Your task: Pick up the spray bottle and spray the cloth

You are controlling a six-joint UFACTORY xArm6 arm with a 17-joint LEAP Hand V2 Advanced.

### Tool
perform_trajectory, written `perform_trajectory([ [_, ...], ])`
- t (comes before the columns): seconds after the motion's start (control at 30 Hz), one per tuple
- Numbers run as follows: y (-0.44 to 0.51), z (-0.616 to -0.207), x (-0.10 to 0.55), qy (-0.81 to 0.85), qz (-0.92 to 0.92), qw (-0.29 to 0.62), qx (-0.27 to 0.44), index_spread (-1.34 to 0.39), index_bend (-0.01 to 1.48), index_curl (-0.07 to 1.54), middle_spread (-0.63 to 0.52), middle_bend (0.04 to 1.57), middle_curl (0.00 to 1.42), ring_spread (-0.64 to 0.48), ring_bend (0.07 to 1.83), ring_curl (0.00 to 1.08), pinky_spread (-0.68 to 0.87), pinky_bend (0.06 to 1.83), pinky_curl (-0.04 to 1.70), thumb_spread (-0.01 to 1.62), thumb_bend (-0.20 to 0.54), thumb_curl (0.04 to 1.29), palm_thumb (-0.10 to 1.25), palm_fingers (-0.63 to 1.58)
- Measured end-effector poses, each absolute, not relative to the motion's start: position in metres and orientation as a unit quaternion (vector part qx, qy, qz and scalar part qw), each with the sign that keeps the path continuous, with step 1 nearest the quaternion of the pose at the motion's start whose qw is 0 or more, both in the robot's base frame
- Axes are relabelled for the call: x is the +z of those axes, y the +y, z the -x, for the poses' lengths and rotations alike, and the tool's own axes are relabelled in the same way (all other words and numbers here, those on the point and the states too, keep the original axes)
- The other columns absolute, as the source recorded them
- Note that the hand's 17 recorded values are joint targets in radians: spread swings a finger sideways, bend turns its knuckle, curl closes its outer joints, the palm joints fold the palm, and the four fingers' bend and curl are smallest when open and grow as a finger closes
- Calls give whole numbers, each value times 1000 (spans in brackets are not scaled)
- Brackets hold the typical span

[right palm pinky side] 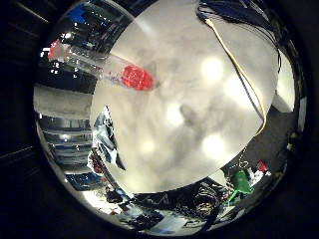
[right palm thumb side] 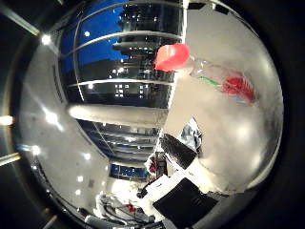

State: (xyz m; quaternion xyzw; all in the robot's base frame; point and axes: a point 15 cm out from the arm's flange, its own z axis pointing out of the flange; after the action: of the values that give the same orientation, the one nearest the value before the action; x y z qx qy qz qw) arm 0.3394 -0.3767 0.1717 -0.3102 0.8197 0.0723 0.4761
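On the pale round table (right palm pinky side: pixel 199 114) a clear spray bottle (right palm pinky side: pixel 107 68) with a red head stood near its edge, a crumpled cloth (right palm pinky side: pixel 107 142) lay farther along that edge, and I could not tell the hand's finger state.

You have the spray bottle (right palm pinky side: pixel 107 68) standing on the table (right palm pinky side: pixel 199 124), the cloth (right palm pinky side: pixel 107 139) near it at the table's edge.

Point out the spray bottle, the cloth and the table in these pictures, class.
spray bottle (right palm pinky side: pixel 107 68): little finger side palm view, on its clear body.
cloth (right palm pinky side: pixel 107 142): little finger side palm view, on its crumpled middle at the table's edge.
table (right palm pinky side: pixel 199 114): little finger side palm view, on its bare pale top.
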Motion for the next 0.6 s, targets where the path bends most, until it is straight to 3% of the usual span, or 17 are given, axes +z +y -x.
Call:
perform_trajectory([
  [0.6,-374,-413,133,804,346,471,111,-185,151,264,111,250,357,159,419,254,394,475,277,1046,-23,317,604,136],
])
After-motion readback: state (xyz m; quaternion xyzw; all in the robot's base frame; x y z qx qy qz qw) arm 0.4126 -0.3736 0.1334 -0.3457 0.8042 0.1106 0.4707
